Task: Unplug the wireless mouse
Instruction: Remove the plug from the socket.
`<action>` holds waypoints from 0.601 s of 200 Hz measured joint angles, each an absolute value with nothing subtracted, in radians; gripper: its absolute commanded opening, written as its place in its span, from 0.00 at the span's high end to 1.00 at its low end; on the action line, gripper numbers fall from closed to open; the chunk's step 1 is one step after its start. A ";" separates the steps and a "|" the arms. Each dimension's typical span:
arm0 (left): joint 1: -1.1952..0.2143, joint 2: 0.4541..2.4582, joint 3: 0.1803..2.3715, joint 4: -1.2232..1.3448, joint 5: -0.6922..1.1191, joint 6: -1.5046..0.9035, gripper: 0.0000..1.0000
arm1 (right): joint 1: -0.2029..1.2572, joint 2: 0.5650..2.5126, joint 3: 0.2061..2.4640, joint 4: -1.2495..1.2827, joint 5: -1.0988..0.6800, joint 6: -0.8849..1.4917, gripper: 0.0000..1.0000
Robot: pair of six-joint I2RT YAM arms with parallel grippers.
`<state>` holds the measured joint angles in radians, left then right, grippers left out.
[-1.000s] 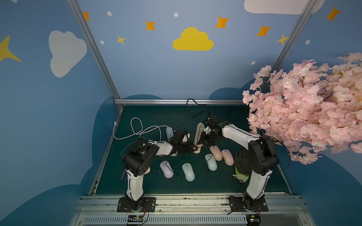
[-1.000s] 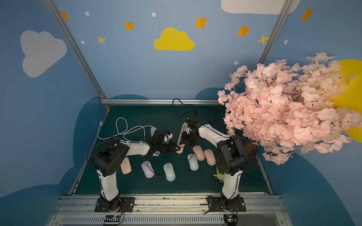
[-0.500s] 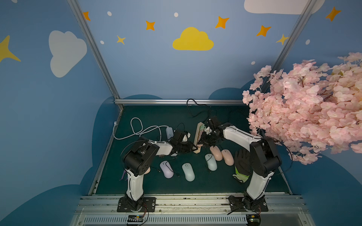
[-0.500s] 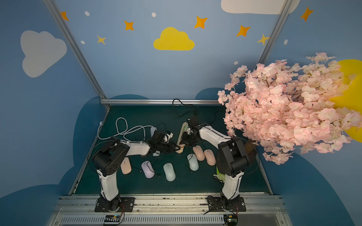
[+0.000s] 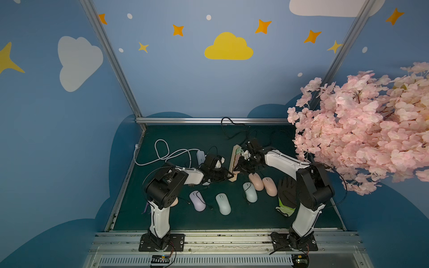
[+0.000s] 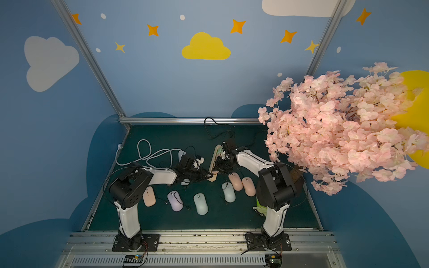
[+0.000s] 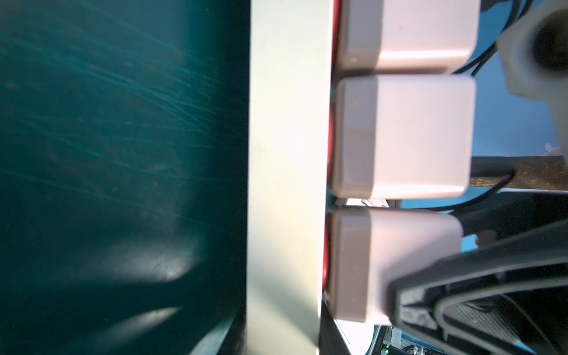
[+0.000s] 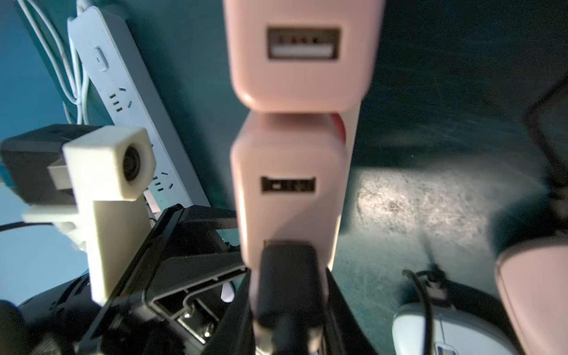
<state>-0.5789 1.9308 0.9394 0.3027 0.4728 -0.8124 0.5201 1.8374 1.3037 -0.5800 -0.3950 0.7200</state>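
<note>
both arms meet at the beige power strip (image 5: 234, 160), which lies flat with its sockets facing up in the middle of the table (image 5: 232, 222). three pink adapters (image 7: 399, 138) are plugged into it in a row. the black usb plug (image 8: 287, 264) sits in the port of the adapter at the strip's near end, and the right end effector (image 8: 287, 289) is pinching that plug from both sides. the left end effector (image 5: 228, 174) is clamped on that same end of the strip. one finger (image 7: 461, 292) is on each side of the strip.

the mice lie nearer the robot than the strip: pink mouse (image 5: 256, 181), second pink mouse (image 5: 269, 186), light blue mouse (image 5: 250, 192), pale green mouse (image 5: 223, 204), purple mouse (image 5: 197, 200) and peach mouse (image 6: 149, 196). can't tell which mouse the plug belongs to. a white power strip (image 8: 129, 101) lies flat beyond the left end effector.
</note>
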 measured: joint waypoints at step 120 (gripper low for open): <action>-0.583 1.917 0.938 0.287 0.482 -0.817 0.96 | 0.556 1.867 1.410 -0.720 -0.317 0.725 0.98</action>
<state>-0.5827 1.9171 0.9382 0.2867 0.4816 -0.8173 0.5560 1.8668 1.4101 -0.7204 -0.3168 0.7246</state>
